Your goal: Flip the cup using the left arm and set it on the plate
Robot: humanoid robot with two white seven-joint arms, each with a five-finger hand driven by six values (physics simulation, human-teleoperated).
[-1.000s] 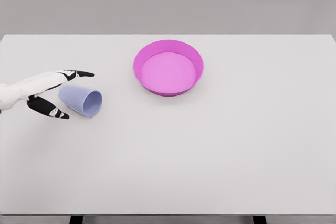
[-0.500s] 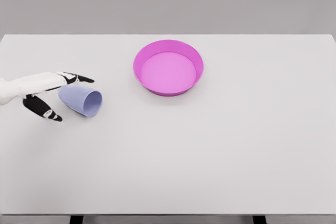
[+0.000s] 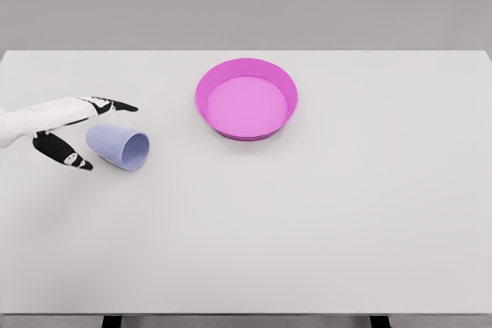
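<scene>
The white table (image 3: 323, 220) carries everything. The pink plate (image 3: 246, 97) sits well to the right of the cup (image 3: 118, 147), which lies on its side, mouth toward the plate. My left hand (image 3: 65, 124) has drifted back from the cup's base, fingers spread and holding nothing, so no grasp yet.

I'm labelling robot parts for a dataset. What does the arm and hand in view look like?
Only the left arm shows, entering at the left edge. Its forearm is smooth white with no visible cables. The left hand has slim tapered fingers, mostly black with small white patches at the joints, and a black thumb with similar white marks. The right arm is out of view.
</scene>
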